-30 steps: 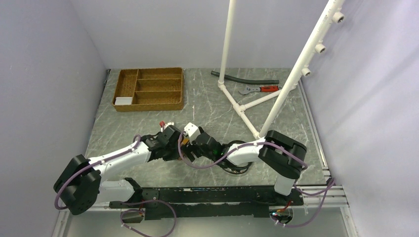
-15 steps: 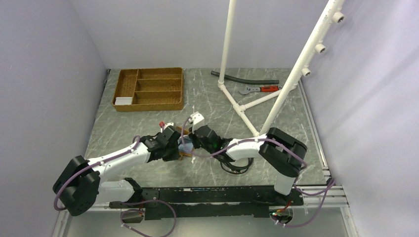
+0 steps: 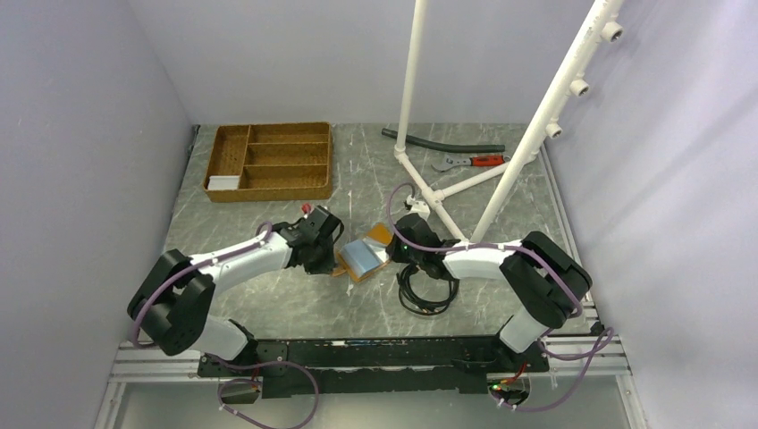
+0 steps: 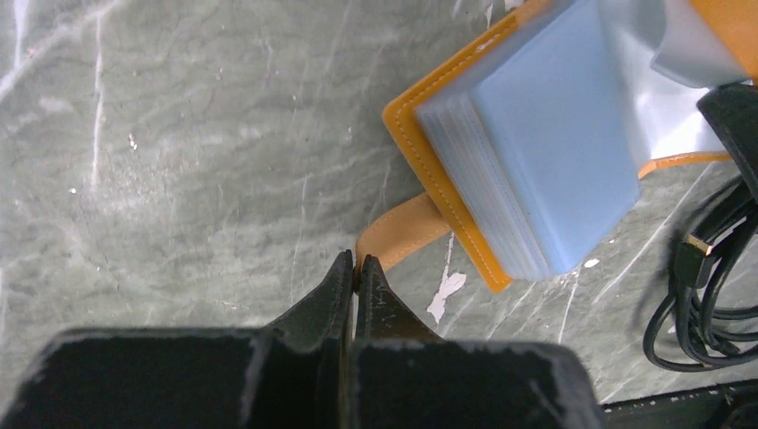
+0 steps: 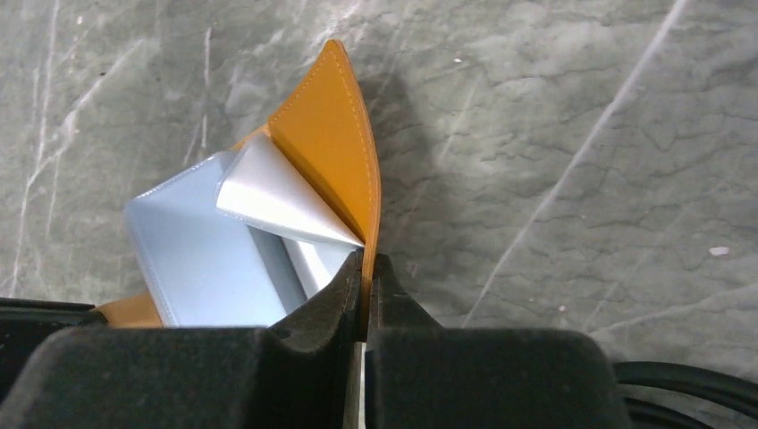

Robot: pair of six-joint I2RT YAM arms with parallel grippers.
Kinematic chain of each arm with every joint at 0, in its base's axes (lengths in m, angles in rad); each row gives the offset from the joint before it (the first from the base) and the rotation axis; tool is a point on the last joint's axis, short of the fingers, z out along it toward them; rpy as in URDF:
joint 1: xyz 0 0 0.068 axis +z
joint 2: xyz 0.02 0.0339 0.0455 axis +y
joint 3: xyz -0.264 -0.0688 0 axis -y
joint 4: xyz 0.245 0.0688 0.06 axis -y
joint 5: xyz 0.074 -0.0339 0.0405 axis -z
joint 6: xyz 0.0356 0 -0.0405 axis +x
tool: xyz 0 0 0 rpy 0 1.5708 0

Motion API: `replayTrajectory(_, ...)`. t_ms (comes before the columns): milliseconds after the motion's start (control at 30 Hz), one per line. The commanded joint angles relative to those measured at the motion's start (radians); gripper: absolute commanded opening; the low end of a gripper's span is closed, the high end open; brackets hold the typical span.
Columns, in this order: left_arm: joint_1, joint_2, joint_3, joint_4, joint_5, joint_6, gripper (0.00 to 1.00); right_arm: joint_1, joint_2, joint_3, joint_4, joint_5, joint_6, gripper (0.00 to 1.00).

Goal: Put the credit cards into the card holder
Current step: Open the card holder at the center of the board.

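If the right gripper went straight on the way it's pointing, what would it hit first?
The orange cover of the card holder: the right gripper is shut on its edge, and the flap runs on ahead. Past it, seemingly only bare table.

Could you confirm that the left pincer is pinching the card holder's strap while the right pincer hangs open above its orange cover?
Not quite: the right pincer is shut on the edge of the orange cover of the card holder, as the right wrist view shows. The left pincer does pinch the strap.
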Motion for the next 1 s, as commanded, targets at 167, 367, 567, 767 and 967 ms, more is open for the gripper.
replayTrajectory(167, 0.092, 0.066, 0.051, 0.059, 0.198, 0.099, 0.00, -0.039, 0.075, 0.132, -0.341, 0.150, -0.127, 0.27)
replayTrajectory(367, 0.101, 0.082, 0.066, 0.047, 0.218, 0.106, 0.00, -0.032, 0.088, 0.226, -0.501, 0.269, -0.239, 0.52)
replayTrajectory(567, 0.101, 0.084, 0.044, 0.069, 0.257, 0.102, 0.00, 0.037, -0.072, 0.261, -0.513, 0.253, -0.405, 0.71)
replayTrajectory(767, 0.101, 0.085, 0.044, 0.068, 0.278, 0.097, 0.00, 0.055, -0.200, 0.260, -0.371, -0.134, -0.423, 0.71)
replayTrajectory(967, 0.101, 0.074, 0.049, 0.063, 0.279, 0.088, 0.00, 0.057, -0.116, 0.284, -0.188, -0.458, -0.396, 0.40)
